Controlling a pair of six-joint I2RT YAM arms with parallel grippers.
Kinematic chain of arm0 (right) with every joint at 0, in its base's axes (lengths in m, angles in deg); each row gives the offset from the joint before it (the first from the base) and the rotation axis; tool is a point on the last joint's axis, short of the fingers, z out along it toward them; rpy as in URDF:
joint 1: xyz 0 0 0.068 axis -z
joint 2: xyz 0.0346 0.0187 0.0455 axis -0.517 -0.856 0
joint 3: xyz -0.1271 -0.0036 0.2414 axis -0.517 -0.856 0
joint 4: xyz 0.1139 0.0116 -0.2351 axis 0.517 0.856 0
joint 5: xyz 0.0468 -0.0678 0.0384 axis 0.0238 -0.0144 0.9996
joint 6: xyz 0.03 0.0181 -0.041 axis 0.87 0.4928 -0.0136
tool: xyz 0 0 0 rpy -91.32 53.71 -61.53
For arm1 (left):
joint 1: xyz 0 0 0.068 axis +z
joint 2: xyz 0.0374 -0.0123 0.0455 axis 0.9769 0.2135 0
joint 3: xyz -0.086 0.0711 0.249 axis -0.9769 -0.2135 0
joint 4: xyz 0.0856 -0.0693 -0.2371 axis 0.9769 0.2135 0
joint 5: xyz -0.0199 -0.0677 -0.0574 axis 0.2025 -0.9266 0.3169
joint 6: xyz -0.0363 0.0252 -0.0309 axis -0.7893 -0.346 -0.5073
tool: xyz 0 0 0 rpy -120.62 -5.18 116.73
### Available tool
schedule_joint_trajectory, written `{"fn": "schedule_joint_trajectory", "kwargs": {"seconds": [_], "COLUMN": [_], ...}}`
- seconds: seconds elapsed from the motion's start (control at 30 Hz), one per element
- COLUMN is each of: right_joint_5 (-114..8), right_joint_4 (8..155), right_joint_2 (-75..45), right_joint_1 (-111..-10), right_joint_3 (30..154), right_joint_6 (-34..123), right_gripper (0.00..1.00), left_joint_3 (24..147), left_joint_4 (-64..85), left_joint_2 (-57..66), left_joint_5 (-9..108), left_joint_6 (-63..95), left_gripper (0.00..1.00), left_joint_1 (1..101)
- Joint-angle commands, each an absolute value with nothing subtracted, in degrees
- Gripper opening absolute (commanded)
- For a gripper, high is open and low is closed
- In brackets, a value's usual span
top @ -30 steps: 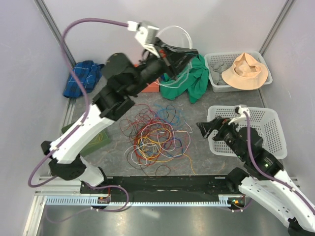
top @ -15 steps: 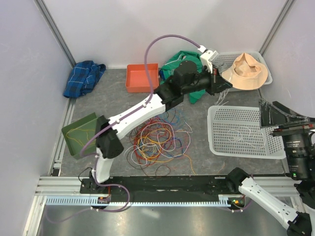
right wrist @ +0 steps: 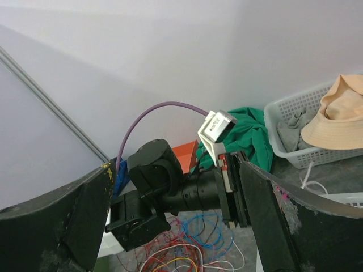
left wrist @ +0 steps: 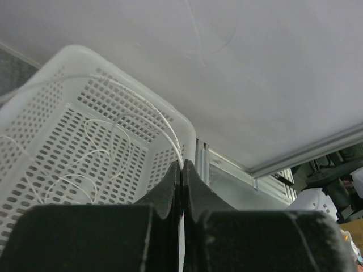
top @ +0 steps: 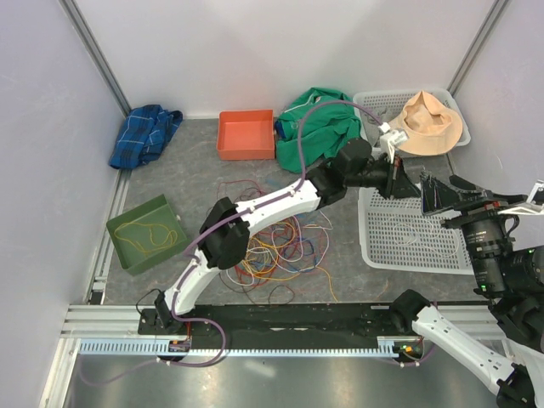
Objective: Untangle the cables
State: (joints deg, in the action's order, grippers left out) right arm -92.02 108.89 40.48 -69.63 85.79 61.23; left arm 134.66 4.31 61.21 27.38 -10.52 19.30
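Note:
The cables [top: 268,242] lie as a tangle of red, yellow, orange, blue and white loops on the floor mid-scene; their blue and red loops [right wrist: 195,249] show low in the right wrist view. My left gripper [top: 413,184] reaches over the back edge of the white basket [top: 459,251]. It is shut [left wrist: 182,165] on a thin white cable [left wrist: 161,119], which loops down into the basket [left wrist: 62,62]. My right gripper [top: 446,194] is raised just right of it, open and empty [right wrist: 176,175], facing the left wrist.
A green tray [top: 127,223] holding a yellow cable sits at the left. An orange bin [top: 246,134], a green cloth [top: 310,136] and a blue cloth [top: 144,134] lie along the back. A second basket [top: 374,106] with a tan hat [top: 425,123] stands back right.
My left arm swung from the back middle across to the right and down over the white basket, still shut on the white cable. My right arm rose from beside the basket.

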Motion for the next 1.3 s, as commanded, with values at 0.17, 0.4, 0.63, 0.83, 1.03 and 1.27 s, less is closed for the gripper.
{"fn": "schedule_joint_trajectory", "kwargs": {"seconds": [0.17, 0.4, 0.63, 0.83, 1.03, 1.27], "right_joint_5": [-92.2, -92.2, -91.3, -86.1, -73.9, -74.4], "right_joint_4": [108.7, 108.7, 108.9, 110.0, 103.4, 90.1], "right_joint_2": [39.1, 39.2, 38.7, 35.0, 27.2, 24.3], "right_joint_1": [-69.7, -69.7, -69.7, -69.7, -69.6, -69.8], "right_joint_3": [84.4, 84.8, 82.6, 75.6, 64.1, 50.1], "right_joint_6": [61.5, 61.7, 62.2, 64.1, 67.0, 74.9], "right_gripper": [0.98, 0.98, 0.98, 0.98, 0.98, 0.98], "left_joint_3": [134.4, 129.9, 118.7, 93.8, 74.5, 53.5], "left_joint_4": [5.4, 8.9, 11.9, 14.0, 20.1, 27.8], "left_joint_2": [60.0, 53.3, 40.8, 23.2, 1.8, -20.2], "left_joint_5": [27.5, 37.3, 51.7, 72.7, 88.9, 90.0], "left_joint_6": [-3.4, 2.4, 4.7, 1.0, -8.6, -21.2], "left_gripper": [0.34, 1.0, 1.0, 1.0, 1.0, 1.0], "left_joint_1": [15.1, 15.2, 16.4, 17.6, 18.3, 19.0]}}
